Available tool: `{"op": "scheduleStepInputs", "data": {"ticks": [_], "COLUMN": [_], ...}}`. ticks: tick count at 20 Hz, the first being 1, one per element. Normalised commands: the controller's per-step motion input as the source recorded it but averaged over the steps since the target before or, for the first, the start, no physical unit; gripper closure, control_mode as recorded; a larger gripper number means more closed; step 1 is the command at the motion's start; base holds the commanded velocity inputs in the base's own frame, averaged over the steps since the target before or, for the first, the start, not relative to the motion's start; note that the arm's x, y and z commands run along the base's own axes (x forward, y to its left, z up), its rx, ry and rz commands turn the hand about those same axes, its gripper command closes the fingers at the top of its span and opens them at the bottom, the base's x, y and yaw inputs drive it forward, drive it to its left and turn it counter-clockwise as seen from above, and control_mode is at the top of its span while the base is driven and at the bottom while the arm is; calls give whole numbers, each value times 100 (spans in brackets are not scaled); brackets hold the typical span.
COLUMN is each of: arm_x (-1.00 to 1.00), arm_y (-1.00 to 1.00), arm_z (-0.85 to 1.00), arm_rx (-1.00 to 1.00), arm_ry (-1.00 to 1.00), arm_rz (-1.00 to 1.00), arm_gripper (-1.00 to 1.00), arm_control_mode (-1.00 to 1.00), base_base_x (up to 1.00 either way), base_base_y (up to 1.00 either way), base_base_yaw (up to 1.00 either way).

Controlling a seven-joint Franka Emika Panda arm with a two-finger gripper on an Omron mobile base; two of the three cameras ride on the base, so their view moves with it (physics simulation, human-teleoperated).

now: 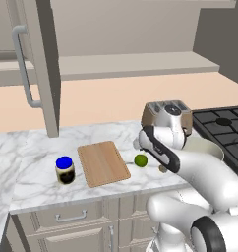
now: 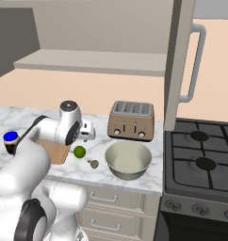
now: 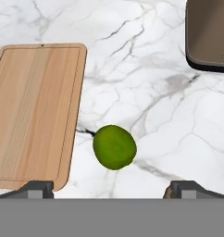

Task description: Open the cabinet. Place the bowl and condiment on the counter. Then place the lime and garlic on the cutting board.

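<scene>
The cabinet door [image 1: 44, 64] stands swung open, its silver handle [image 2: 193, 66] facing out. On the marble counter [image 1: 37, 147] lie the wooden cutting board [image 1: 103, 163], the blue-lidded condiment jar [image 1: 65, 170] left of it, and the green lime [image 3: 114, 146] just off the board's right edge. The small brown garlic [image 2: 93, 164] rests between the lime [image 2: 79, 151] and the pale bowl [image 2: 128, 160], which sits in front of the toaster. My gripper [image 3: 115, 189] hovers above the lime, open, with nothing between its fingers.
A brown toaster [image 2: 131, 121] stands at the back of the counter behind the bowl. A black gas stove [image 2: 200, 160] adjoins the counter on the right. Drawer fronts [image 1: 72, 215] run below the counter edge.
</scene>
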Motion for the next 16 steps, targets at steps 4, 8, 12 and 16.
{"op": "scheduleStepInputs", "data": {"ticks": [4,8,12,16], "arm_x": [8,14,18,14], "arm_y": [0,3,9,9], "arm_z": [-25,-42,-43,-37], "arm_rx": [0,0,0,0], "arm_ry": [1,0,0,0], "arm_rz": [0,0,0,0], "arm_gripper": [-100,-100,-100,-100], "arm_control_mode": [-100,-100,-100,-100], "base_base_x": [0,0,0,0], "base_base_y": [0,0,0,0], "base_base_yaw": [0,0,0,0]}}
